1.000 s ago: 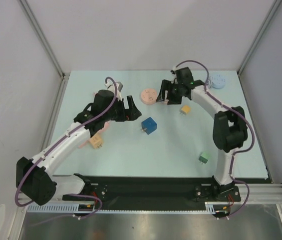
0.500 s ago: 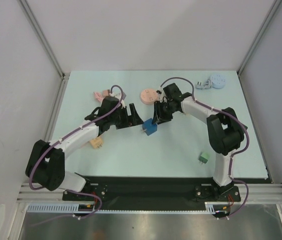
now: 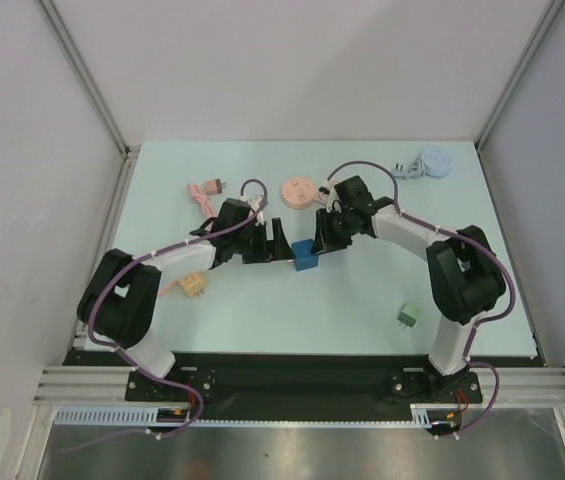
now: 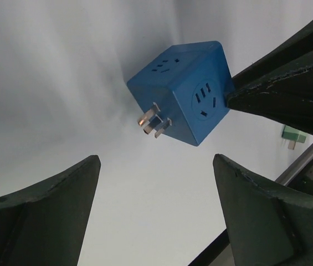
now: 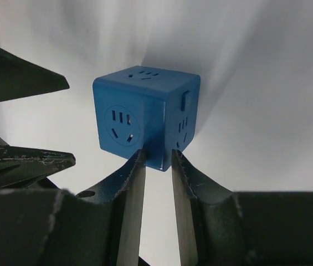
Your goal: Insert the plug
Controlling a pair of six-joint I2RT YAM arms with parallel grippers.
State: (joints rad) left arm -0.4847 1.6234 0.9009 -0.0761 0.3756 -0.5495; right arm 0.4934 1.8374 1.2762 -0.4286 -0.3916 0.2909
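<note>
**Two claws meet over a blue cube at mid-table**

At the centre of the pale table (image 3: 362,290), the blue cube adapter (image 3: 305,256) sits between our two arms. Its three metal prongs (image 4: 152,121) jut from one side face and socket holes show on at least three of the other faces. The left claw (image 4: 155,163) is released, its fingers spread wide, with the cube ahead of the tips and not yet between them. The right claw (image 5: 157,158) is drawn nearly closed. Its fingertips are at the cube's near lower corner, and the left wrist camera shows one of its fingers touching a side face. We cannot tell whether it is pinching that corner or only resting against it.

A pink round socket (image 3: 298,192) lies just beyond the cube. A green plug (image 3: 408,317) and an orange plug (image 3: 195,285) lie well apart from it, nearer the arm bases.

We judge the cube to be hard, smooth plastic, light for its bulk, rigid and not fragile. Those slick faces should slip or swivel under a corner pinch. The better hold would be flat across two opposite faces, near the middle of the body and away from the prongs. That way the cube cannot twist while it is pushed home. The prongs look stiff, but we would leave them untouched so that they can enter a socket cleanly. A second claw steadying the receiving part would help.
</note>
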